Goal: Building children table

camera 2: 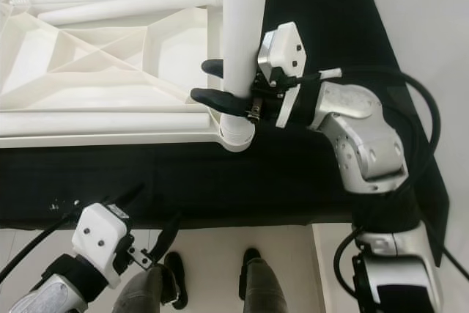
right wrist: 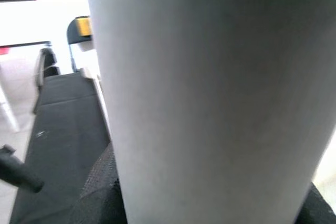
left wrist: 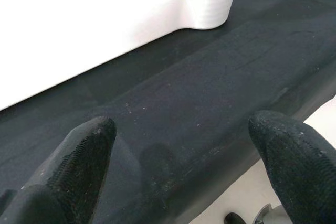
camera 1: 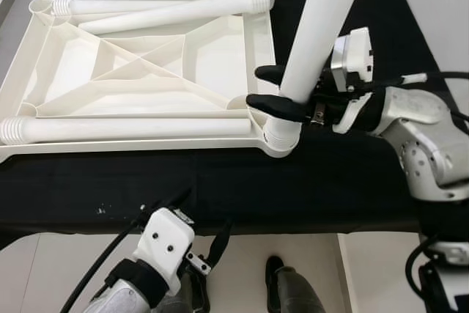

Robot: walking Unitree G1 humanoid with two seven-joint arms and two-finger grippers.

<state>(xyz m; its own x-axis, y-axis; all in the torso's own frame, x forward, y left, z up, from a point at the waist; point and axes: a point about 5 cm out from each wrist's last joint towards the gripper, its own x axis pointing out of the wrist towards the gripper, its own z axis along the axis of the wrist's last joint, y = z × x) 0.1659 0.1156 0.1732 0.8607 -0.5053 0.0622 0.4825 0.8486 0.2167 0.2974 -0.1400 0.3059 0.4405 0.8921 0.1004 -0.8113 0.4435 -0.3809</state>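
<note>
An upturned white plastic tabletop (camera 1: 44, 56) lies on a black-covered table (camera 1: 220, 181). A white leg (camera 1: 322, 20) stands upright in the near right corner socket (camera 1: 281, 139). My right gripper (camera 1: 256, 86) is shut on this leg just above the socket; the right wrist view has the leg (right wrist: 210, 98) close up with a black finger (right wrist: 97, 192) beside it. Three more legs lie on the tabletop: one (camera 1: 124, 129) along the near edge, two (camera 1: 161, 6) at the far edge. My left gripper (left wrist: 189, 140) hangs open at the table's front edge, holding nothing.
The black cloth ends at the front edge (camera 1: 242, 229), with pale floor below. Two dark shoes (camera 2: 172, 276) stand on that floor near the left arm. Bare black cloth (camera 1: 352, 174) lies right of the tabletop. A dark chair (right wrist: 79, 30) stands in the background.
</note>
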